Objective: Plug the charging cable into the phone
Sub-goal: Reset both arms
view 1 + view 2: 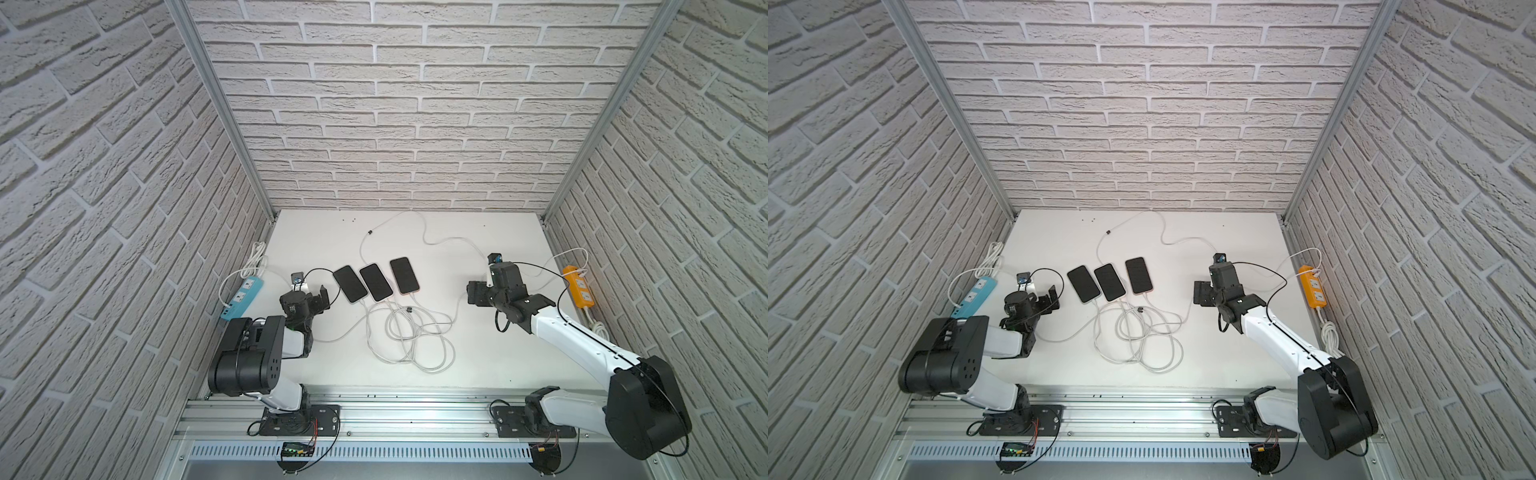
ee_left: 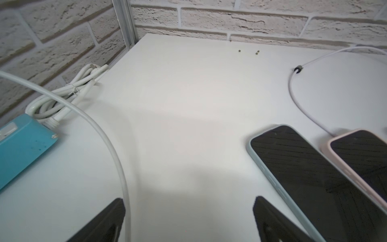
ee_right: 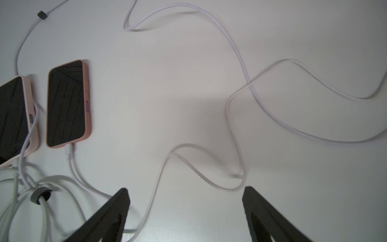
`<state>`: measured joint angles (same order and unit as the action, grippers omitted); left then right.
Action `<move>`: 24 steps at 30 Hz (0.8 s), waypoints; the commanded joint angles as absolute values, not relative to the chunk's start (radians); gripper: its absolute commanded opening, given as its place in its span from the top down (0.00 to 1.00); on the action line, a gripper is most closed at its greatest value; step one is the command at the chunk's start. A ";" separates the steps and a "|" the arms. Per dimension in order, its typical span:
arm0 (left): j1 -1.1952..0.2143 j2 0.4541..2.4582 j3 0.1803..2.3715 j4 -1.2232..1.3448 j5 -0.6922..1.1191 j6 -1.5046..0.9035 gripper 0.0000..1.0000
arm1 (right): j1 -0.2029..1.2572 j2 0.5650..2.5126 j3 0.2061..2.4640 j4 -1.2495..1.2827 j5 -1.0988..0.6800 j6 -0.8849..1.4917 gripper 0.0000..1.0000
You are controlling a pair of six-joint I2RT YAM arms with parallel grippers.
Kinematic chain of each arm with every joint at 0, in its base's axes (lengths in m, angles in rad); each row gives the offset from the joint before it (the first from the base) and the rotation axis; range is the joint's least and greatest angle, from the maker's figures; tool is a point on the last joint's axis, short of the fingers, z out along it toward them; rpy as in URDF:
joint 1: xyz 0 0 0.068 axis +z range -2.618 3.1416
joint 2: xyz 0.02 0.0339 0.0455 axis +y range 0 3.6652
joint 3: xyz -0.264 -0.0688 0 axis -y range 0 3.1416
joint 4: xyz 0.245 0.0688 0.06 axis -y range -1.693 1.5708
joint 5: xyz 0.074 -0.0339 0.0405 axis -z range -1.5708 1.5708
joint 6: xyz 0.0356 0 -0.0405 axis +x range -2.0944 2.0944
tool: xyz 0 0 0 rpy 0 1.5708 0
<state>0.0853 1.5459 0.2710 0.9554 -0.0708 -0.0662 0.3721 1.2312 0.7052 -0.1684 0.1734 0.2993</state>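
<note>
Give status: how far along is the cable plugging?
Done: white charging cable is plugged into the salmon-cased black phone. In hand: nothing; left claw and right claw are open, empty. Remaining: the blue-cased phone and pale-pink-cased phone; whether they're plugged in is unclear.

pink-cased phone (image 3: 67, 102), white cable (image 3: 69, 152), teal strip (image 1: 243, 299), orange strip (image 1: 578, 286) (white brick-pattern walls (image 1: 395, 104)).

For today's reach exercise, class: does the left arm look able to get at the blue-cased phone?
Probably yes. The left gripper hangs open right beside the blue-cased phone, only bare table between them. A white cable passes on its far side, away from the phone.
</note>
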 commanded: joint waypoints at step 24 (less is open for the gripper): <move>0.109 1.545 0.389 0.871 0.018 -0.058 0.02 | 0.061 1.305 0.376 0.621 0.407 0.198 0.09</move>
